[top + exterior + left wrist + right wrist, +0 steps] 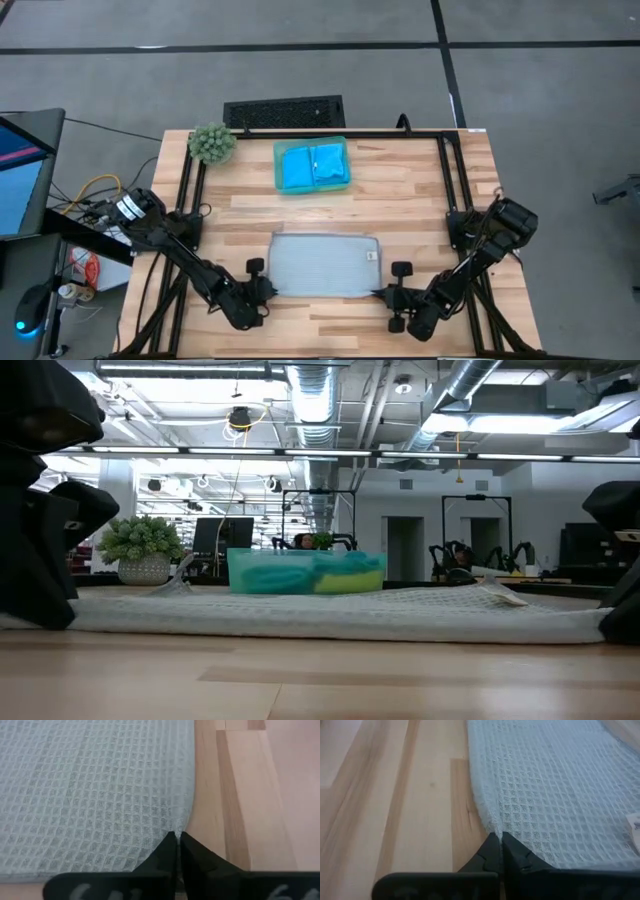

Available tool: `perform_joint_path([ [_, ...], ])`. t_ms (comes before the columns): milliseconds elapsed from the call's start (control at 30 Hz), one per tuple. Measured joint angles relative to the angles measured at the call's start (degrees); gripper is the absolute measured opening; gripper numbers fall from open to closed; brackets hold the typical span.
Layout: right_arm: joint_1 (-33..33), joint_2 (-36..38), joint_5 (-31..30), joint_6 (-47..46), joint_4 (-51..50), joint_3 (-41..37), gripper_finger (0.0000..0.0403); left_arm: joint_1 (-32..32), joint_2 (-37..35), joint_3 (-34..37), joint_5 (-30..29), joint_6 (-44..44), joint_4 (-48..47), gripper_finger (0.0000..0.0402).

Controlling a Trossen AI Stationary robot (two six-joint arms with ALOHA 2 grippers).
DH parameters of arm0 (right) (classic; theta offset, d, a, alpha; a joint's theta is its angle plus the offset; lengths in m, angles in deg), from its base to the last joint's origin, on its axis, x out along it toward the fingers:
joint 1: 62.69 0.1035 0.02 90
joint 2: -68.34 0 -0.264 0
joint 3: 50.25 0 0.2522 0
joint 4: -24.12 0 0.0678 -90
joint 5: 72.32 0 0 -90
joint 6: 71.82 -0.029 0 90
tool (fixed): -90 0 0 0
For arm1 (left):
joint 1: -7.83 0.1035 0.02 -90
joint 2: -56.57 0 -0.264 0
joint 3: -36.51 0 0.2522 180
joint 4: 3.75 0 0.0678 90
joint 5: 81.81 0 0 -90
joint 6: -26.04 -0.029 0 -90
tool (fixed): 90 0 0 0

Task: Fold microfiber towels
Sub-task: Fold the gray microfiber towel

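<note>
One light grey waffle-weave microfiber towel point(324, 265) at six o'clock — two bright blue folded towels point(313, 166) in one translucent teal tray point(279, 170), one fuzzy green plant ball point(212, 143) at eleven.

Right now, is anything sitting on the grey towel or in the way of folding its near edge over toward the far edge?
Nothing visible is. The grey towel lies flat with a bare top, apart from its small sewn tag. The teal tray and the plant ball stand well beyond its far edge. The left gripper and the right gripper already pinch the near corners, jaws shut.

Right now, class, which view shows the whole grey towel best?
High view: the grey towel lies flat, every edge visible. Low view shows it nearly edge-on; each wrist view shows one pinched corner.
</note>
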Motion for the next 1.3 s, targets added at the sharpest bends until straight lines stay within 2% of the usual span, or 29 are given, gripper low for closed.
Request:
perform_joint_path([
  [267, -1.9, 7.7, -3.4, 0.0, -5.3, 0.1, 0.0014, 0.3, -1.1, -9.4, -2.4, 0.4, -20.2, 0.0002],
  [400, -4.9, 10.9, -3.8, 0.0, -9.1, 0.1, 0.0014, 1.2, -1.1, -12.2, -6.9, 0.7, -26.7, 0.0001],
  [500, -7.4, 12.3, -3.8, 0.0, -11.3, 0.1, 0.0014, 2.6, -1.2, -13.1, -9.5, 0.4, -28.5, 0.0001],
  [767, -11.8, 13.6, -2.7, -1.7, -16.7, 0.2, 0.0016, 7.5, -1.3, -13.5, -9.8, -2.7, -30.7, 0.0001],
  [1000, -12.2, 13.7, -1.8, -8.7, -24.7, 0.2, 0.0015, 10.5, -3.4, -13.5, -9.6, -4.5, -32.9, 0.0],
  [1300, -13.7, 13.7, -1.9, -8.9, -26.2, 0.3, 0.0018, 14.9, -5.6, -13.6, -9.6, -11.0, -32.3, 0.0],
])
